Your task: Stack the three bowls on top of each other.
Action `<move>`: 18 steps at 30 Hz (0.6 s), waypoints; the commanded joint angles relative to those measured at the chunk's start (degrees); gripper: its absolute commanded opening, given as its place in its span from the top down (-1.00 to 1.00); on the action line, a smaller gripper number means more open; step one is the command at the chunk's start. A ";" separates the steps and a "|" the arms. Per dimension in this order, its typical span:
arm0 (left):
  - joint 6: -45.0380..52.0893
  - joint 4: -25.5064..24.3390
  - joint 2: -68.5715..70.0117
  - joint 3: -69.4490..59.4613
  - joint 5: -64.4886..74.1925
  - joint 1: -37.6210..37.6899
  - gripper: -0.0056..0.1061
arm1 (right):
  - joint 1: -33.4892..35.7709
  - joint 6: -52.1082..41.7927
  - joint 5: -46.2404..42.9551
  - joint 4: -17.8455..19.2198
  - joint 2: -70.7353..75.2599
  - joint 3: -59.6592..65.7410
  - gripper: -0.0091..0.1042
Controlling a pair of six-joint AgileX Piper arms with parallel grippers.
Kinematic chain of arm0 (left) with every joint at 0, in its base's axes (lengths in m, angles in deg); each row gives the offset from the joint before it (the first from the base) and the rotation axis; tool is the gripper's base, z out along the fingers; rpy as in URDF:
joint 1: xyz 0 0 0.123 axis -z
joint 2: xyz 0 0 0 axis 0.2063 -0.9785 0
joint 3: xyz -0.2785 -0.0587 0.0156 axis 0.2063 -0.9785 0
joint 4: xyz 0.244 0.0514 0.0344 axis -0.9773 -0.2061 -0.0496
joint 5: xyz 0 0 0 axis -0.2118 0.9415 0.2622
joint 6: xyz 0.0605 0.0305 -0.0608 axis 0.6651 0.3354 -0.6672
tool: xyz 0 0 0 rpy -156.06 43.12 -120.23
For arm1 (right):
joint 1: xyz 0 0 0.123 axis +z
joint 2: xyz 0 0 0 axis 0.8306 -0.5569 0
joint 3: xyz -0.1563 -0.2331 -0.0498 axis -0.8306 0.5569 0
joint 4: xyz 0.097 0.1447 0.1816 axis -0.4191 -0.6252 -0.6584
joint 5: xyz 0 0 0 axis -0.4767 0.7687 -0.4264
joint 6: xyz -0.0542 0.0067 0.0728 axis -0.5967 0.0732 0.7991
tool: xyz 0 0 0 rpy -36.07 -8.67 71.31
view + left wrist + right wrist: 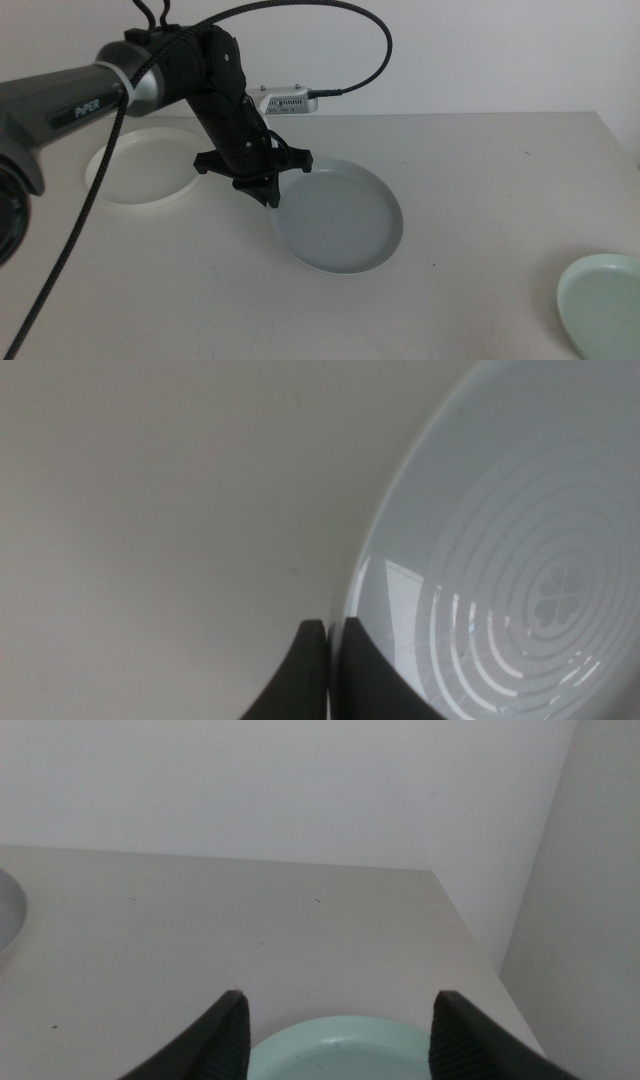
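Grey-blue and glossy, one shallow round bowl point(340, 220) is held in the air above the middle of the pale matte tabletop point(470, 170), rim up, its opening facing straight upward. Being round, it has no long axis. The left wrist view shows faint concentric rings on its smooth inside and a small clover-shaped mark at the centre.

At that bowl's far left rim sits the left hand point(262, 190), black and angular, reaching in from the left on a dark arm with a grey sleeve. Its two jaws are pressed nearly together on the thin rim, one on the inside and one on the outside, so the hand grips the grey-blue bowl.

A white bowl point(140, 165) of the same low, plate-like shape lies flat at the far left, just beyond the arm and apart from the grey-blue one.

A pale mint green bowl point(602, 303) lies flat at the near right corner, cut off by the picture's edge, well apart from the other two. The right hand point(338, 1025) waits above it with its dark, ribbed jaws spread wide and holding nothing.

A small white box with a black cable point(288, 100) is a camera mounted on the left arm.
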 commanded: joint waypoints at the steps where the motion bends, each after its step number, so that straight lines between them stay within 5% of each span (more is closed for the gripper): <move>1: -0.78 2.63 1.42 3.21 -0.70 0.28 0.90 | 0.09 -0.29 -4.68 0.81 1.53 -0.32 0.02; 18: 1.24 4.57 -5.32 4.10 -2.44 0.28 0.78 | 0.09 -0.29 -4.68 0.81 1.53 -0.32 0.02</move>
